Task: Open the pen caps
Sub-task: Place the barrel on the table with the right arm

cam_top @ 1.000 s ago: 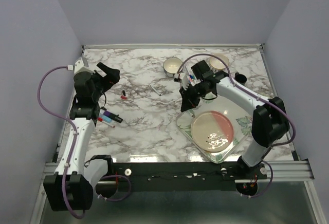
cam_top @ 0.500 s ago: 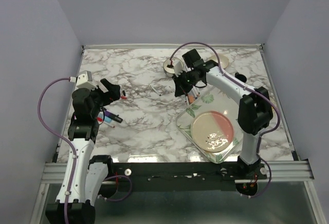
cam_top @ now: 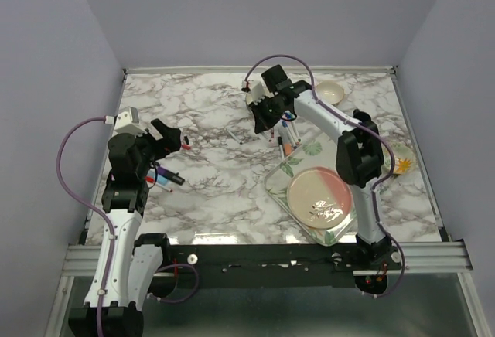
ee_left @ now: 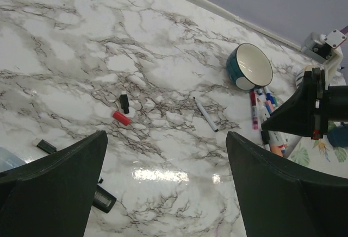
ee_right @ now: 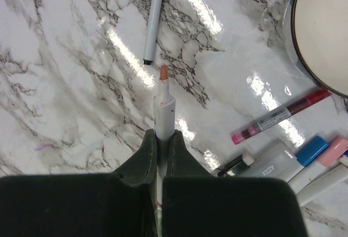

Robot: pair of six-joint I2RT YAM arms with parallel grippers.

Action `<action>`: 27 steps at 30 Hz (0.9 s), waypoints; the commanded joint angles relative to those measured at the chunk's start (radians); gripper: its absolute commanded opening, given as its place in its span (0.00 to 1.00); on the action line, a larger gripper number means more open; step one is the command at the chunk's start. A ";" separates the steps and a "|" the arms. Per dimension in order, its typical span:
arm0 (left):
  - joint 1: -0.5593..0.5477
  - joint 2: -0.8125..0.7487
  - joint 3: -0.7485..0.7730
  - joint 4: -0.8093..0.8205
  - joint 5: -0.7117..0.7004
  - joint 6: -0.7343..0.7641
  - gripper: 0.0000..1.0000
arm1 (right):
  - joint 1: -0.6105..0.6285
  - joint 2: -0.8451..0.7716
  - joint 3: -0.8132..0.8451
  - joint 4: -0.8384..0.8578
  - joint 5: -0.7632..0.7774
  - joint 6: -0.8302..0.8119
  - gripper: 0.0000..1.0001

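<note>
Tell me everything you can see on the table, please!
Loose caps: two, red and black, left of centre.
Uncapped pen: one, white, black tip, mid-table.
Teal bowl: one, white inside, far side.
Cream bowl: one, far side, right.
Pen pile: several, mixed colours, by the teal bowl.
Plate: one, pink, on the glass tray.
Held pen: one, white, orange tip, uncapped.
Left gripper: one, black, open, empty.
Right gripper: one, black, shut on the held pen.
</note>
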 commanded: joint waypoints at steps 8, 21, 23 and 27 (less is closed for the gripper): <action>-0.003 -0.019 -0.005 0.010 0.015 0.013 0.99 | 0.065 0.199 0.203 -0.057 0.097 0.014 0.11; 0.000 -0.019 -0.003 0.007 0.011 0.016 0.99 | 0.104 0.335 0.386 -0.123 0.082 0.025 0.33; 0.001 -0.018 -0.003 0.006 0.014 0.014 0.99 | 0.104 0.319 0.378 -0.123 0.068 0.023 0.36; 0.001 -0.016 -0.005 0.007 0.012 0.016 0.99 | 0.104 0.286 0.363 -0.129 0.031 0.022 0.40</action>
